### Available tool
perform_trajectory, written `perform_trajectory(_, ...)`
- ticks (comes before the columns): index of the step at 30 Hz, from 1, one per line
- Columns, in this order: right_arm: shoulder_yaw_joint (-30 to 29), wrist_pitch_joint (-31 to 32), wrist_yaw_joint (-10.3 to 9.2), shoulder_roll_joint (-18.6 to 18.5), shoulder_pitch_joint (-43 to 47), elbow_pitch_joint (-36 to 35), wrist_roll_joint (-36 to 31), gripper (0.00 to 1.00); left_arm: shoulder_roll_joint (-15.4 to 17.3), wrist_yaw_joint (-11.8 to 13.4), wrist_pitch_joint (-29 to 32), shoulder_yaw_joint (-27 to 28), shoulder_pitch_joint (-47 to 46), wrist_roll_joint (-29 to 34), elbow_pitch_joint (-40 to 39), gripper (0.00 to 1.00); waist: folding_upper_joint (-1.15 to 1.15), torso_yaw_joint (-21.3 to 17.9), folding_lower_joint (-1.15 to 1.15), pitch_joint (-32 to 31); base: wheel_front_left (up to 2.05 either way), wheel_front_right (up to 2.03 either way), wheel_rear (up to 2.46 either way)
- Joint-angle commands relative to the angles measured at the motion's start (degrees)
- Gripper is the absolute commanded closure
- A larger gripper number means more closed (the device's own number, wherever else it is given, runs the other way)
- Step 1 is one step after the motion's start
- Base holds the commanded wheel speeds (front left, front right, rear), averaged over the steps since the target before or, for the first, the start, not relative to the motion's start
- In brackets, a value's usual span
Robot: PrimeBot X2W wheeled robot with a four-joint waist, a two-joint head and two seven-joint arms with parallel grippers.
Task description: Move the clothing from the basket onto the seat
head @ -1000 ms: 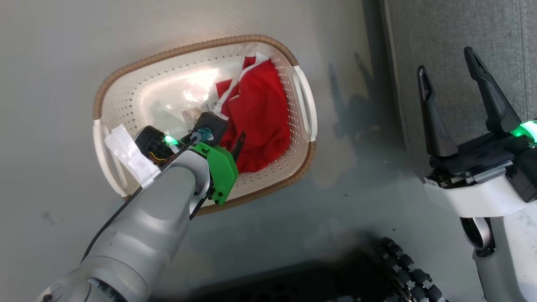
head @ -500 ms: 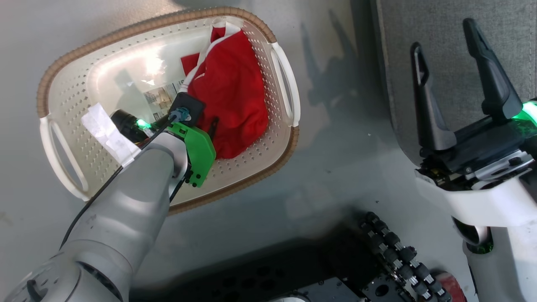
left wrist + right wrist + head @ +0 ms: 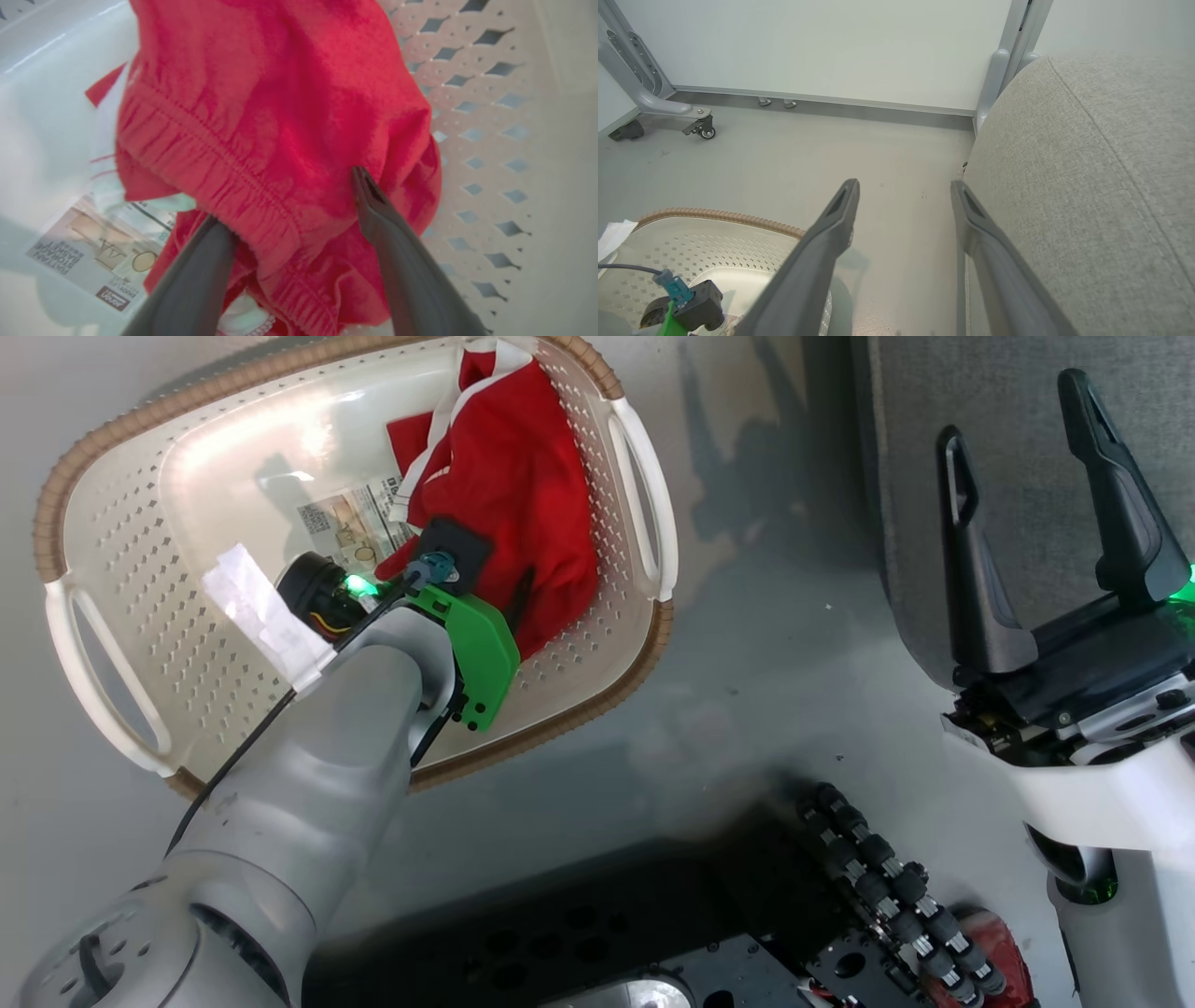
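Red clothing (image 3: pixel 280 93) is being straddled by the spread left jaws, nothing pinched, while lying bunched at the seat-side end of the laundry basket (image 3: pixel 121 551). If too shallow a fold is being caught at closing, one garment could be dropped short of the grey seat (image 3: pixel 1027 392).

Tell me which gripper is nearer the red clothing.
Left. The left gripper is inside the basket, fingers astride the red clothing; the right gripper hangs apart, beside the seat.
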Motion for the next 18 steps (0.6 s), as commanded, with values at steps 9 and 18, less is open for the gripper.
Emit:
perform_trajectory(9,-0.42,-0.03,-0.08,-0.66,-0.01,-1.19,0.11,0.0,-0.24,0.72,-3.28,-4.4,-2.35,1.85,2.29,1.0,0.65,1.08,0.0,0.97,0.0,0.0,0.0)
perform_trajectory(18,-0.58,-0.03,-0.08,0.38,-1.97,-0.19,0.44,0.0,-0.32,2.1,-5.19,-3.71,-3.18,2.41,0.94,1.0,0.65,1.43,0.0,-0.32,0.0,0.0,0.0)
